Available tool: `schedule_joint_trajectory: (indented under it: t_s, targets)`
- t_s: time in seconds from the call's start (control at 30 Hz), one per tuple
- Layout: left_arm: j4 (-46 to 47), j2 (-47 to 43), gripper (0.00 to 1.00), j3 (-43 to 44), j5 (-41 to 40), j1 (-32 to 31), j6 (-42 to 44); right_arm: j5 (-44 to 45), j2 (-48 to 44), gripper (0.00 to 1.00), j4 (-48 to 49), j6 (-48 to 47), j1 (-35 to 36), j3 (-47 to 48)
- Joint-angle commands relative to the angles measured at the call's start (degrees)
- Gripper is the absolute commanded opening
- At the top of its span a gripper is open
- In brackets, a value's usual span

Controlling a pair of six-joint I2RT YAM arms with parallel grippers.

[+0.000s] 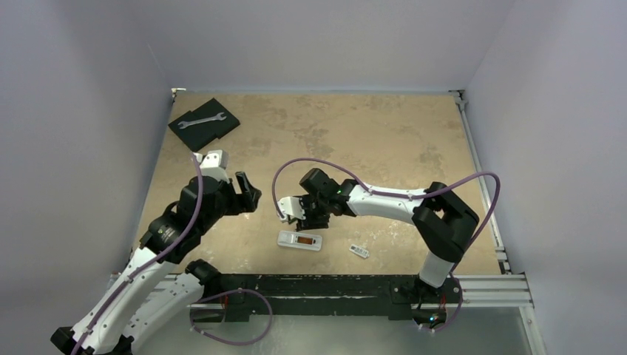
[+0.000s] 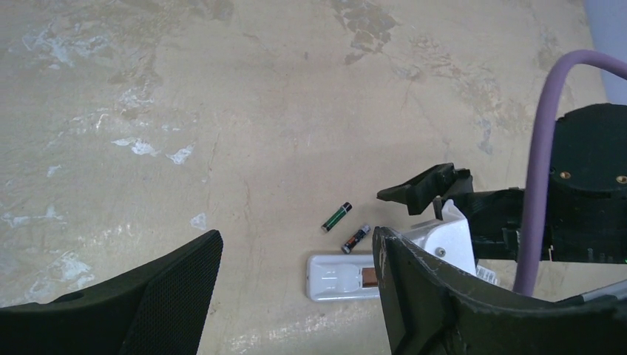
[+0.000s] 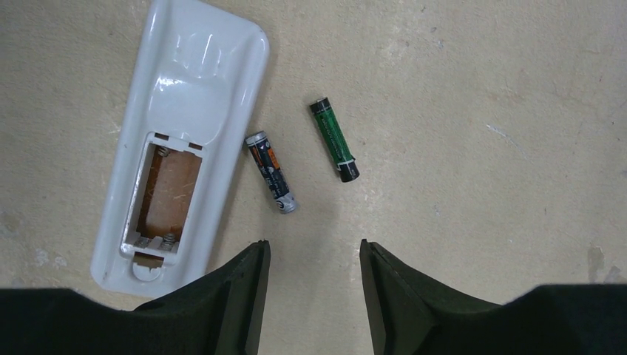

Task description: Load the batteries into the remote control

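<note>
The remote control [image 3: 200, 66] lies back up on the table, its orange-lined bay [image 3: 164, 194] open and empty. Right beside it lie the batteries: a dark orange-marked one [image 3: 271, 172] close to the remote's edge, and a green-banded one [image 3: 334, 140] a little farther off. My right gripper [image 3: 314, 248] hovers open just short of them, with nothing between its fingers. My left gripper [image 2: 296, 244] is open too, up and to the left of the remote [image 2: 333, 277], which shows with both batteries [image 2: 336, 217] in its view. In the top view the remote [image 1: 290, 239] lies just below the right gripper [image 1: 290, 212].
A small white cover piece [image 1: 359, 251] lies to the right of the remote. At the back left a wrench [image 1: 201, 120] rests on a black pad [image 1: 222, 126]. The right arm's purple cable [image 2: 543, 148] loops close to the left gripper's right finger.
</note>
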Motion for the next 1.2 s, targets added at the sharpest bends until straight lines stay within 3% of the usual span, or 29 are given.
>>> schedule_joint_trajectory:
  t_s: [0.0,1.17]
  targets:
    - [3.3,0.9,0.74,-0.5,3.5,3.4,1.2,-2.8,-0.6,0.56,0.8,-0.3,0.0,0.5]
    - [3.6,1.7,0.74,-0.7,4.7,5.3,1.5,-5.6,2.9,0.53,3.5,2.5,0.2,-0.1]
